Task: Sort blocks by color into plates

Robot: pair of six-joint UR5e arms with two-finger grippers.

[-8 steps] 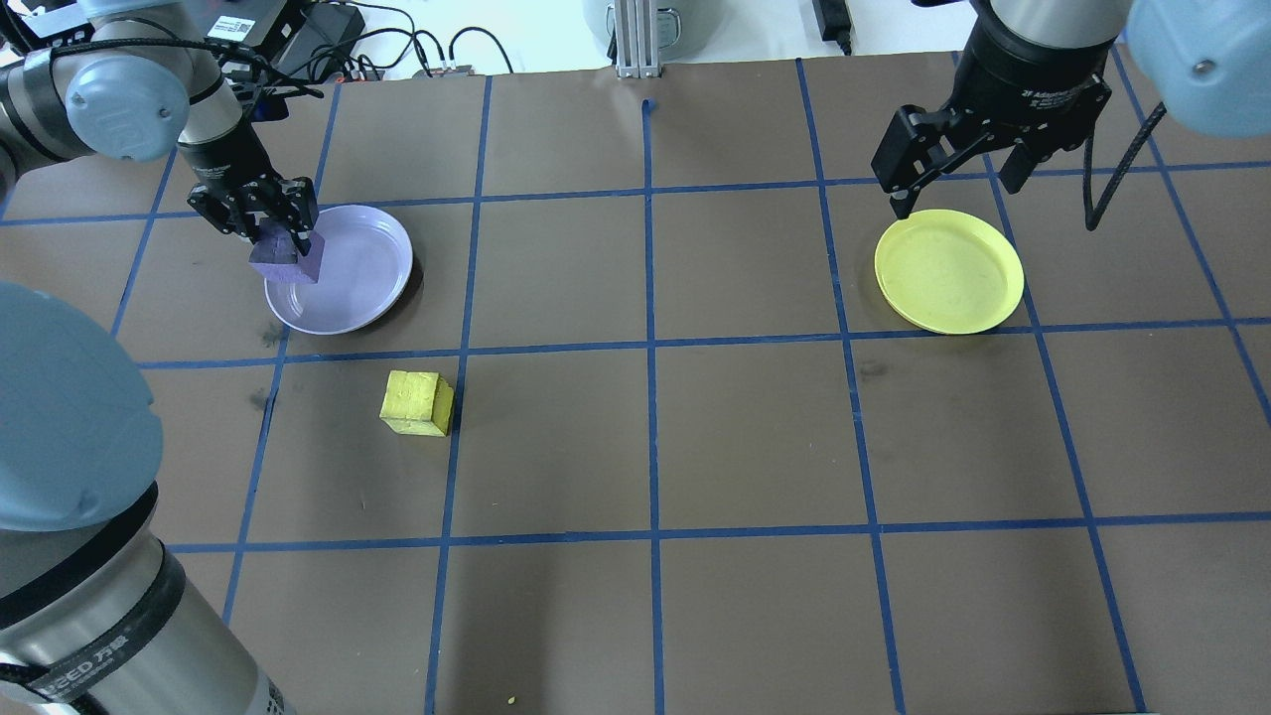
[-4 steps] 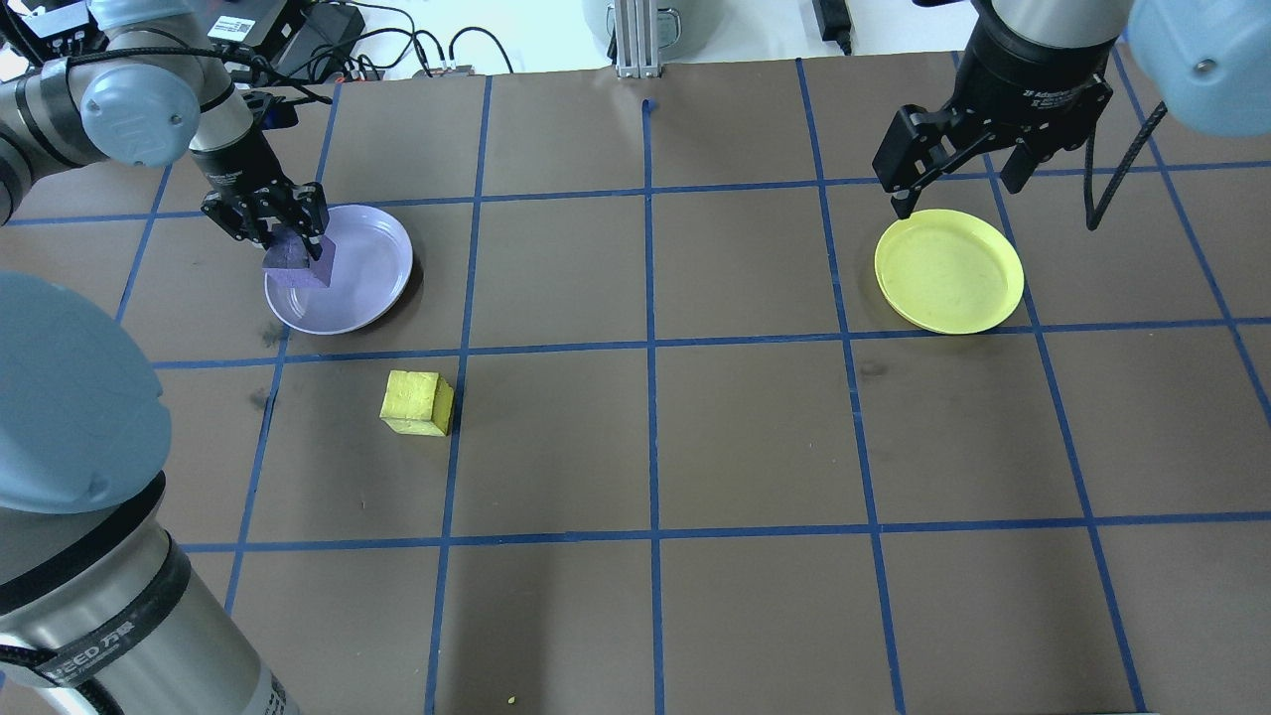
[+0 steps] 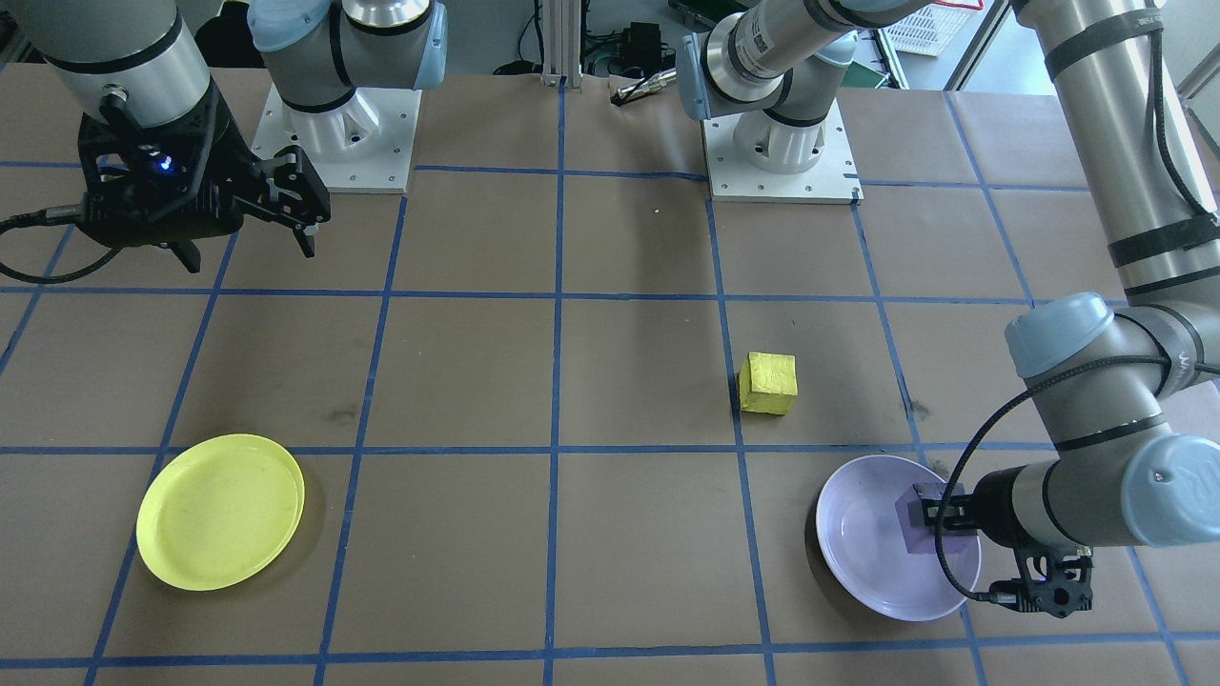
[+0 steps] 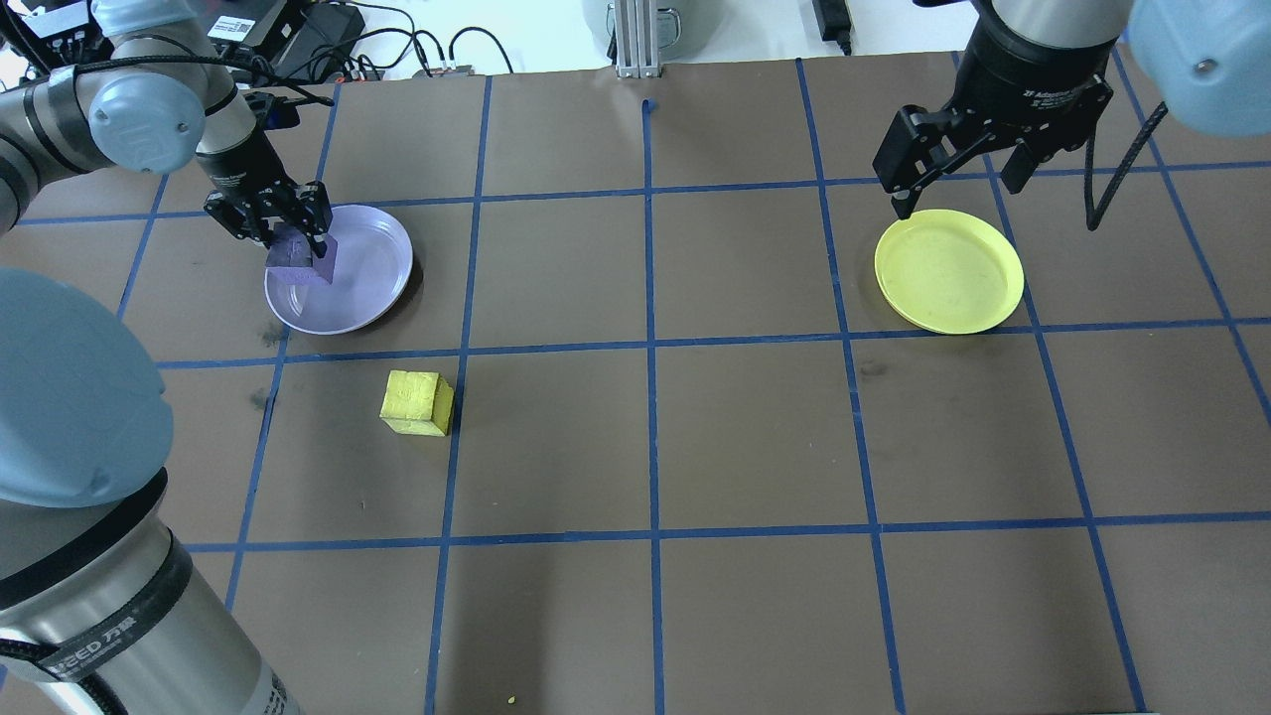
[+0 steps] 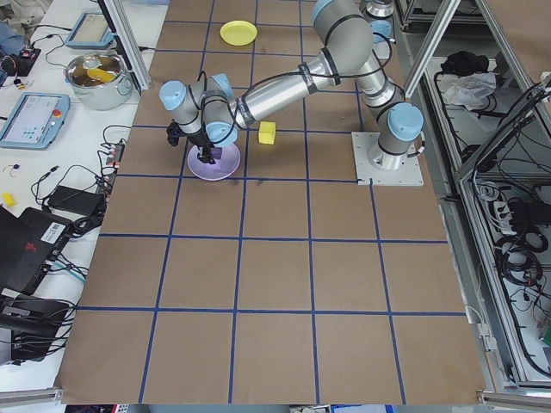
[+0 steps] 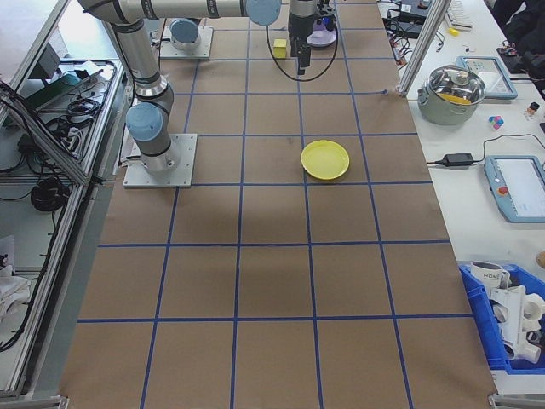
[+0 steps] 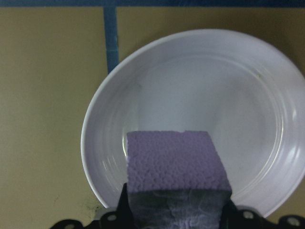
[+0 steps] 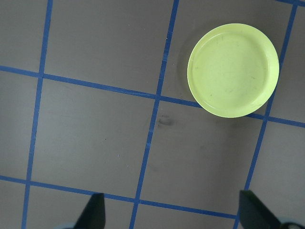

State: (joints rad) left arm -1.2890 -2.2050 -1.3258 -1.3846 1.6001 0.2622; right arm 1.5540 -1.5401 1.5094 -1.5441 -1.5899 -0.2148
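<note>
Gripping the purple block [image 4: 296,260] between closed fingers, the left gripper [image 4: 288,248] holds it over the lavender plate's [image 4: 362,288] near edge; right gripper [image 4: 958,179] hangs open, empty.

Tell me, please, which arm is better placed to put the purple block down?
Left: the left gripper already holds the purple block over the lavender plate.

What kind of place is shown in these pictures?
Most likely a robotics lab or test cell. Two arms are bolted to a brown table marked with a blue tape grid, aluminium framing surrounds it, and a control tablet and cables lie on the side benches.
</note>
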